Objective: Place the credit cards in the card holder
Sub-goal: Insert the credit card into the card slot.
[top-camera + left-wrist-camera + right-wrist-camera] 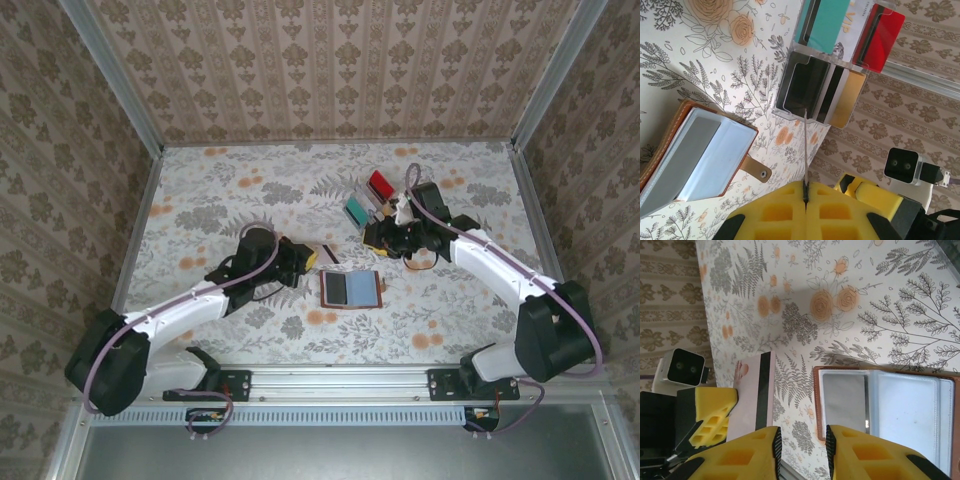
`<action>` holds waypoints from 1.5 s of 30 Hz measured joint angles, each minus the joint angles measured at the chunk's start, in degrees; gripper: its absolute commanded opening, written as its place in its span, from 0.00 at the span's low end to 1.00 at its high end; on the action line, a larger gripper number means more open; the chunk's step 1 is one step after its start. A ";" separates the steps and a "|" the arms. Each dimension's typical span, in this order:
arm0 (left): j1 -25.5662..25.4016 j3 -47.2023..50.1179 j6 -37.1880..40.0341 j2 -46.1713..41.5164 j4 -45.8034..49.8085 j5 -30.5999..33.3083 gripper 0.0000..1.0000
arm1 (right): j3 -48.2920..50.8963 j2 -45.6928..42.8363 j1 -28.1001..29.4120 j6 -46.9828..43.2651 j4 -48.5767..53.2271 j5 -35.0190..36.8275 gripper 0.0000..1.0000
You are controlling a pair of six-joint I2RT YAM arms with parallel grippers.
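Note:
The card holder [350,289] lies open on the flowered table, a brown wallet with a grey and a light blue inner pocket; it also shows in the left wrist view [695,150] and the right wrist view [890,405]. My left gripper [306,259] [805,192] is shut on a pale credit card with a black stripe [327,253] [805,145], held on edge just behind the wallet's left half. The right wrist view sees this card face-on. My right gripper [380,240] [802,440] hovers open above the wallet's far edge, nothing between its fingers.
A clear plastic rack [368,200] [820,90] behind the wallet holds teal [822,22], red [885,35], black and gold cards. Patterned walls close in the table on three sides. A metal rail runs along the near edge.

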State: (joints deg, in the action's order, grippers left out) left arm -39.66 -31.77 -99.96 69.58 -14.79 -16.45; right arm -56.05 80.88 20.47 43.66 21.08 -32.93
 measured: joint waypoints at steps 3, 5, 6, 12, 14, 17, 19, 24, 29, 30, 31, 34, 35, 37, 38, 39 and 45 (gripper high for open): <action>0.00 0.00 -0.37 0.59 -0.94 -0.33 0.00 | 0.39 0.61 0.35 -0.20 0.15 0.24 0.32; 0.00 -0.02 -0.26 0.98 -1.05 -0.57 0.00 | 0.70 0.61 0.74 -0.24 0.17 0.76 0.30; 0.00 -0.09 0.44 1.14 -0.59 -0.72 0.00 | 0.79 0.61 1.03 -0.28 0.13 0.96 0.29; -1.90 -7.37 14.40 2.32 12.33 2.10 0.00 | 1.53 2.43 4.07 -1.51 0.22 2.19 0.21; -3.65 -10.58 19.82 2.95 15.50 3.56 0.00 | 2.03 3.76 5.05 -2.36 0.52 2.86 0.19; -5.57 -12.70 26.29 4.81 16.65 4.52 0.00 | 3.17 5.88 5.92 -3.45 1.05 4.17 0.16; -6.49 -12.74 29.57 7.08 16.63 4.59 0.00 | 4.09 6.84 6.05 -4.13 1.49 5.22 0.15; -9.27 -10.86 34.64 13.27 14.14 5.38 0.00 | 6.03 7.87 6.05 -5.99 2.14 9.53 0.13; -12.24 -8.92 36.83 15.32 9.88 6.99 0.00 | 8.04 7.91 6.05 -7.39 2.75 13.90 0.12; -12.50 -8.61 37.00 15.37 8.94 7.39 0.00 | 8.26 7.98 6.05 -7.69 3.02 14.84 0.11; -12.59 -8.20 37.07 15.43 7.91 7.67 0.00 | 8.46 8.04 6.05 -7.96 3.19 15.56 0.11; -12.66 -6.43 37.18 15.80 4.70 8.26 0.00 | 8.98 8.96 6.05 -8.74 3.37 17.57 0.09; -12.66 -5.73 37.20 16.11 3.56 8.55 0.00 | 9.25 9.49 6.05 -9.01 3.28 17.86 0.08; -12.72 -4.37 37.18 17.03 1.31 8.79 0.00 | 9.81 10.25 6.03 -9.03 2.80 18.01 0.08; -12.74 -3.78 37.18 17.77 0.13 8.79 0.00 | 9.86 10.23 6.03 -9.03 2.56 17.99 0.08; -12.76 -3.39 37.13 18.45 -0.87 8.79 0.00 | 9.97 10.25 6.05 -9.03 2.34 17.97 0.08; -12.87 -2.36 36.74 20.83 -7.10 8.72 0.00 | 11.23 9.57 5.99 -8.96 0.63 17.81 0.08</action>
State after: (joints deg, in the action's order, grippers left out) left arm -52.53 -34.13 -63.22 90.41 -21.89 -7.73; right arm -44.82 90.45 26.46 34.70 21.71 -15.11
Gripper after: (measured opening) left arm 0.046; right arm 0.079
